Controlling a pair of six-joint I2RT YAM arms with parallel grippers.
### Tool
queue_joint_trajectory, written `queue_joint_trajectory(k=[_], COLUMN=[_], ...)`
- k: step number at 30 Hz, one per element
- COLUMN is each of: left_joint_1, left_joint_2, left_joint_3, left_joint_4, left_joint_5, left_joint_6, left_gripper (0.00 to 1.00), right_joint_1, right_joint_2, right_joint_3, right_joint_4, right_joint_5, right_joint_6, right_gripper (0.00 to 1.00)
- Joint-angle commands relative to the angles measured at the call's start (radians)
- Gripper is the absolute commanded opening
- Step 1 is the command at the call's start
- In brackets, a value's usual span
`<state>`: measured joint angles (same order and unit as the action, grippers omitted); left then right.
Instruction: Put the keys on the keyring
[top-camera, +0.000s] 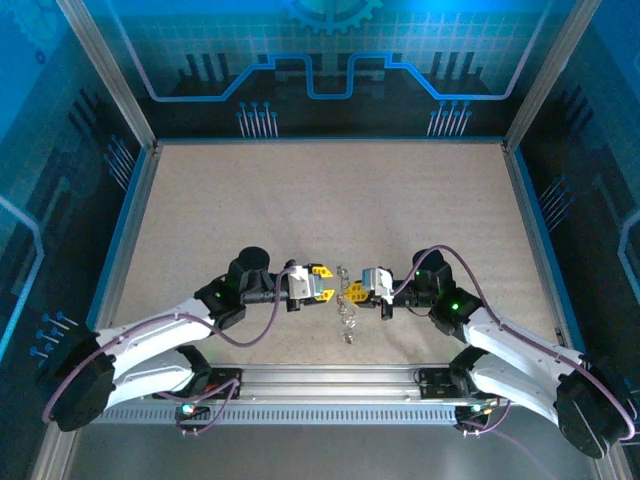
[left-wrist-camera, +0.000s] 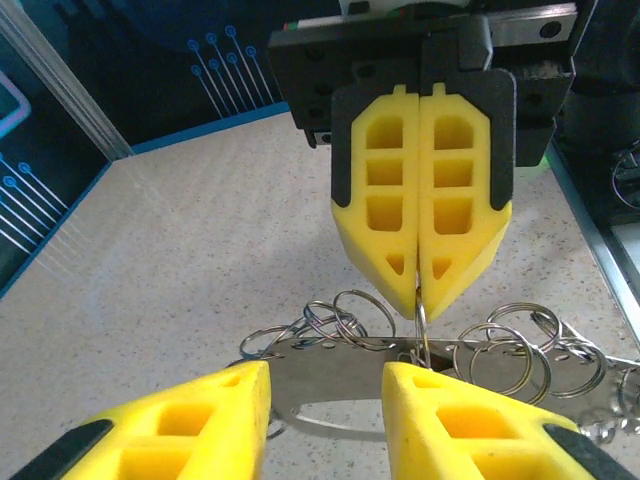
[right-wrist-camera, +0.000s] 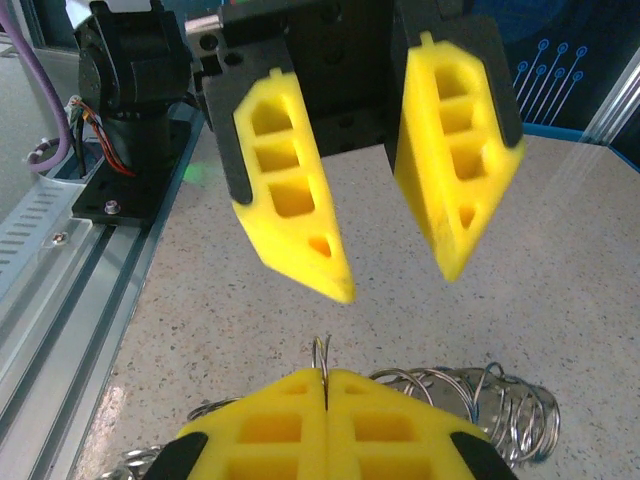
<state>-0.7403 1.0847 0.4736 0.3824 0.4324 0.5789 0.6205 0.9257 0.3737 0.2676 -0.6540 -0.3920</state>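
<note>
The keyring (top-camera: 347, 318) is a silvery bunch of thin wire rings (left-wrist-camera: 350, 318) hung on a flat metal plate, dangling well above the table between the two grippers. My right gripper (top-camera: 354, 292) is shut on one upright wire ring of it (right-wrist-camera: 322, 352), seen from the left wrist as closed yellow fingers (left-wrist-camera: 418, 300). My left gripper (top-camera: 324, 283) faces it from the left, open (left-wrist-camera: 325, 372), its fingers (right-wrist-camera: 300, 220) spread and clear of the ring. The plate hangs just beyond the left fingertips. The keys are out of view.
Both arms meet well above the speckled table (top-camera: 320, 200) near its middle. The metal base rail (top-camera: 330, 380) runs in front of the grippers. More rings of the bunch (right-wrist-camera: 510, 420) trail to the right of my right fingers.
</note>
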Motion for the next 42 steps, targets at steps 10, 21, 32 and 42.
queue_joint_trajectory(k=[10,21,32,42], left_joint_1=[0.005,0.005,0.005,0.004], left_joint_2=[0.035,0.070,0.133,0.096], left_joint_3=[0.005,-0.002,0.022,0.046], left_joint_4=[0.014,0.064,0.127,0.024], left_joint_5=[0.134,0.146,0.170,0.144], left_joint_6=[-0.041,-0.085,-0.117,-0.056], left_gripper=[0.36,0.35,0.23,0.00], right_joint_1=[-0.002,-0.002,-0.003,-0.003], right_joint_2=[-0.011,-0.013,-0.017,-0.024], right_joint_3=[-0.004,-0.004,-0.004,0.008], right_joint_4=[0.059,0.062,0.059,-0.020], right_joint_5=[0.007,0.010,0.007,0.049], right_joint_6=[0.009,0.007,0.005,-0.014], right_gripper=[0.00,0.00,0.00,0.00])
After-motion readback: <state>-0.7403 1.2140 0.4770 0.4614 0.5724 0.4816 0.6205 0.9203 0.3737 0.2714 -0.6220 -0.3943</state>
